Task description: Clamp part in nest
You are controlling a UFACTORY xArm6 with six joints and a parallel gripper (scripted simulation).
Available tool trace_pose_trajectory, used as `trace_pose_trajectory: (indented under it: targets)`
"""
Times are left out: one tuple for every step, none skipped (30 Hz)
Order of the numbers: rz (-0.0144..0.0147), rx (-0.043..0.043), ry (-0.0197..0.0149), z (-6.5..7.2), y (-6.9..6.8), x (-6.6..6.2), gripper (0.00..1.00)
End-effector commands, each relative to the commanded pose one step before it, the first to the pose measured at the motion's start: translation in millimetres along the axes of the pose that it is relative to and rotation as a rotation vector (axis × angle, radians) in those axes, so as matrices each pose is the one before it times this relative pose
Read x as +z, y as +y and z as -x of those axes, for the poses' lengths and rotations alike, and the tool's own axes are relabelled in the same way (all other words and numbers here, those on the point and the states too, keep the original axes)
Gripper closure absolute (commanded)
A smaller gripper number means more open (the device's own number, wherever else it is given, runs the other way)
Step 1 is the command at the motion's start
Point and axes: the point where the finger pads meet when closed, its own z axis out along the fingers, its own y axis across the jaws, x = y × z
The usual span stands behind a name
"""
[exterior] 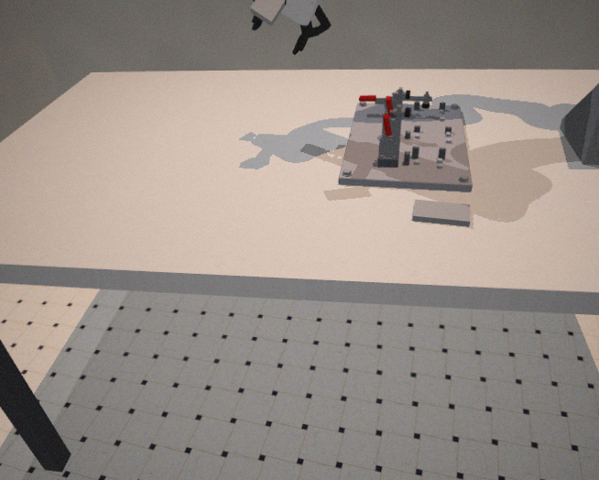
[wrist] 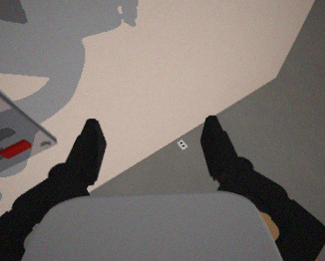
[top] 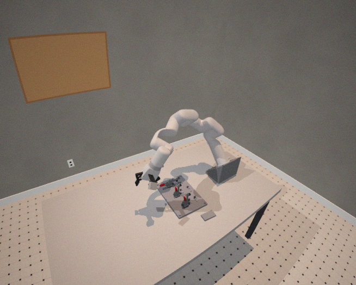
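The pincer (top: pixel 147 181) (exterior: pixel 276 37) (wrist: pixel 153 130) is wide open, its two black fingers spread well apart with nothing between them. It hangs in the air above the table (top: pixel 104 231) (exterior: pixel 200 214) (wrist: pixel 150 60), tilted rather than pointing straight down, and touches nothing there. A pale box (top: pixel 152 185) (exterior: pixel 267 9) sits at its side.

The loose part (top: pixel 208 215) (exterior: pixel 441 212), a thin grey slab, lies flat on the table, well apart from the pincer and lower than it. Seen from the pincer, it is on the far side of the base plate (top: pixel 175 208) (exterior: pixel 360 159) (wrist: pixel 15 120), just beside that plate's edge without touching it (the wrist view does not show the slab at all). So the slab is neither held nor in any nest.

The plate lies between the pincer and the slab, also below the pincer. Of its three clamps, the one nearest the pincer has its red handle (top: pixel 162 185) (exterior: pixel 367 98) (wrist: pixel 16 148) lying down, with its bar reaching out about level over its nest; whether it is locked, I cannot tell. The middle red handle (top: pixel 176 189) (exterior: pixel 389 104) and the red handle farthest from the pincer (top: pixel 184 198) (exterior: pixel 386 125) both stand up, a little tilted. The dark panel (top: pixel 230 170) (exterior: pixel 582 135) stands beyond the plate, well apart from the pincer.
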Motion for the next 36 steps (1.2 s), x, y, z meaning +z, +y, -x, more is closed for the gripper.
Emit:
trace_pose_trajectory:
  targets:
    - [-0.03388, 0.16621, 0.03174, -1.52, -23.19, -20.34, 0.0]
    - [0.0, 0.0, 0.0, 0.0, 0.0, 0.0, 0.0]
    - [-0.02277, 0.06321, 0.00398, 0.84, -10.5, -6.6, 0.0]
    - [0.0, 0.0, 0.0, 0.0, 0.0, 0.0, 0.0]
    - [0.0, 0.0, 0.0, 0.0, 0.0, 0.0, 0.0]
    - [-0.00642, 0.01766, 0.00077, 0.46, -3.0, -1.78, 0.0]
    - [-0.02949, 0.08053, 0.0016, 2.61, -13.92, -8.04, 0.0]
    - [0.0, 0.0, 0.0, 0.0, 0.0, 0.0, 0.0]
    - [-0.01787, 0.04867, -0.00057, 2.48, -8.56, -4.61, 0.0]
    - [-0.01017, 0.02774, -0.00084, 1.73, -4.9, -2.54, 0.0]
    - [-0.00125, 0.0034, -0.00013, 0.23, -0.6, -0.3, 0.0]
    - [-0.02108, 0.05783, -0.00307, 4.14, -10.27, -5.15, 0.0]
    - [-0.00755, 0.02088, -0.00151, 1.78, -3.68, -1.77, 0.0]
    - [0.0, 0.0, 0.0, 0.0, 0.0, 0.0, 0.0]
    - [-0.02371, 0.0664, -0.00621, 6.15, -11.72, -5.5, 0.0]
    - [-0.00382, 0.01085, -0.00122, 1.17, -1.88, -0.84, 0.0]
    - [-0.01518, 0.04364, -0.00546, 4.89, -7.53, -3.34, 0.0]
    - [-0.01018, 0.02981, -0.00424, 3.66, -5.05, -2.17, 0.0]
    - [-0.00067, 0.00199, -0.0003, 0.26, -0.33, -0.14, 0.0]
    - [-0.01978, 0.05956, -0.00976, 7.88, -9.92, -4.15, 0.0]
    - [0.0, 0.0, 0.0, 0.0, 0.0, 0.0, 0.0]
    - [0.0, 0.0, 0.0, 0.0, 0.0, 0.0, 0.0]
    - [-0.00445, 0.01373, -0.00247, 2.0, -2.2, -0.88, 0.0]
    - [-0.02218, 0.07082, -0.01408, 10.72, -11.21, -4.42, 0.0]
    - [-0.01203, 0.04042, -0.00898, 6.77, -5.99, -2.25, 0.0]
    - [-0.00634, 0.02202, -0.00517, 3.88, -3.12, -1.14, 0.0]
    - [-0.00159, 0.00561, -0.00135, 1.01, -0.77, -0.28, 0.0]
    - [-0.01473, 0.05383, -0.01354, 9.88, -7.35, -2.6, 0.0]
    - [-0.00293, 0.01117, -0.00294, 2.16, -1.41, -0.48, 0.0]
    - [-0.01189, 0.04723, -0.01293, 9.31, -5.84, -1.95, 0.0]
    - [-0.00347, 0.01445, -0.00411, 2.97, -1.65, -0.53, 0.0]
    - [-0.01037, 0.04541, -0.01335, 9.49, -5.0, -1.56, 0.0]
    - [-0.00275, 0.01271, -0.00385, 2.75, -1.27, -0.38, 0.0]
    - [-0.00971, 0.04755, -0.01482, 10.42, -4.58, -1.31, 0.0]
    - [-0.00131, 0.00679, -0.00217, 1.53, -0.58, -0.15, 0.0]
    - [-0.00907, 0.05039, -0.01645, 11.47, -4.15, -1.06, 0.0]
